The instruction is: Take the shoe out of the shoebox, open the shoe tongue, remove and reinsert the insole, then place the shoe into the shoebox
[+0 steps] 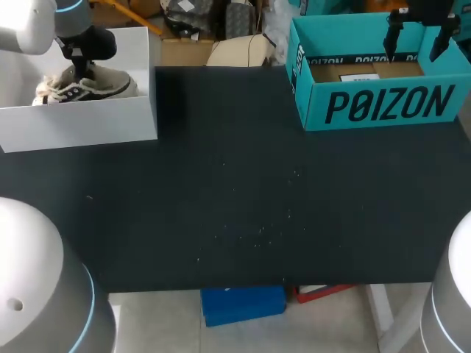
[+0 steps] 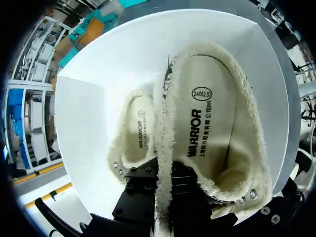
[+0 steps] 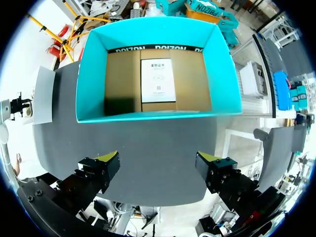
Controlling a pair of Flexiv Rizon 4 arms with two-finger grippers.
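A cream shoe (image 1: pixel 88 87) with dark stripes lies in the white shoebox (image 1: pixel 81 121) at the back left. My left gripper (image 1: pixel 82 70) reaches down into it. In the left wrist view the fleecy collar of the shoe (image 2: pixel 217 128) runs between the black fingers of my left gripper (image 2: pixel 163 182), which is shut on it. The insole (image 2: pixel 200 118) with dark print shows inside. A second shoe opening (image 2: pixel 136 133) lies beside it against the white box wall (image 2: pixel 94 103). My right gripper (image 1: pixel 416 37) hangs open over the table just in front of the teal box (image 1: pixel 383 103).
The teal box (image 3: pixel 89 74) holds only a cardboard floor with a white label (image 3: pixel 158 81); my right gripper (image 3: pixel 159 163) stands over the dark table (image 3: pixel 148 143) just in front of it. Black table (image 1: pixel 235 198) stretches between the two boxes.
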